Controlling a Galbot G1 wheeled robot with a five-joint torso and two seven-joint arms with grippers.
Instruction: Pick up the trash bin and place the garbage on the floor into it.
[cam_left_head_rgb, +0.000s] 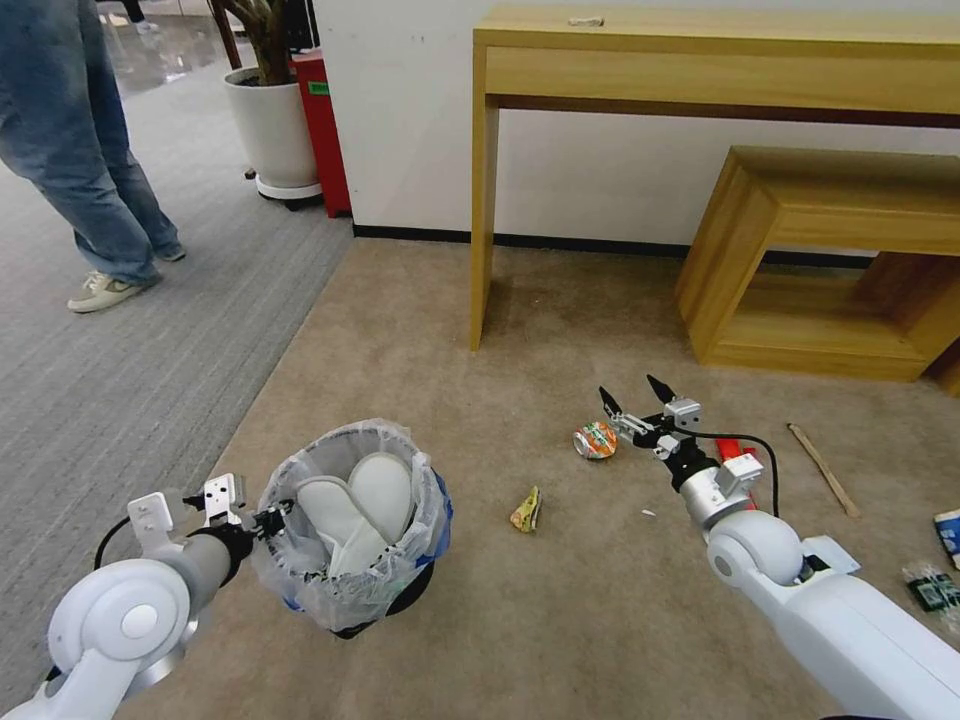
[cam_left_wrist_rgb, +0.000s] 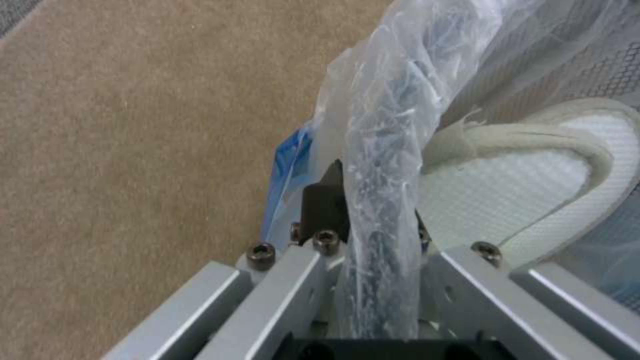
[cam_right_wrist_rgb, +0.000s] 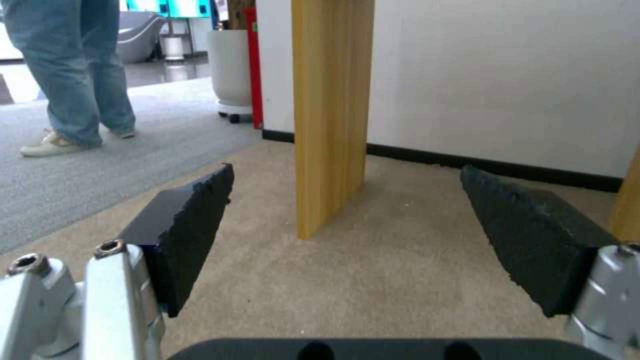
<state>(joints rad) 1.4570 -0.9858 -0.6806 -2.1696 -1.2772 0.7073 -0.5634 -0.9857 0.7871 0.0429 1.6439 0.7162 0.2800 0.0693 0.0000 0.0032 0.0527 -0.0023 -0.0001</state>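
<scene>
The trash bin (cam_left_head_rgb: 350, 590), black with a crinkly white bag, is at the lower left on the beige floor (cam_left_head_rgb: 560, 620). Two white slippers (cam_left_head_rgb: 365, 505) lie inside it. My left gripper (cam_left_head_rgb: 270, 519) is shut on the bin's left rim; in the left wrist view the gripper (cam_left_wrist_rgb: 373, 195) pinches the bagged rim (cam_left_wrist_rgb: 383, 125) next to a slipper (cam_left_wrist_rgb: 533, 175). My right gripper (cam_left_head_rgb: 636, 393) is open just above and right of a crushed can (cam_left_head_rgb: 595, 440). In the right wrist view its pads (cam_right_wrist_rgb: 187, 235) stand wide apart with nothing between them. A red wrapper (cam_left_head_rgb: 733, 452) is partly hidden behind the right wrist.
A small yellow wrapper (cam_left_head_rgb: 527, 510) lies between bin and can. A wooden stick (cam_left_head_rgb: 822, 483) and more litter (cam_left_head_rgb: 948, 538) lie to the right. A wooden table leg (cam_left_head_rgb: 482, 220) and a low wooden bench (cam_left_head_rgb: 830, 260) stand by the wall. Grey striped carpet (cam_left_head_rgb: 120, 380) lies to the left.
</scene>
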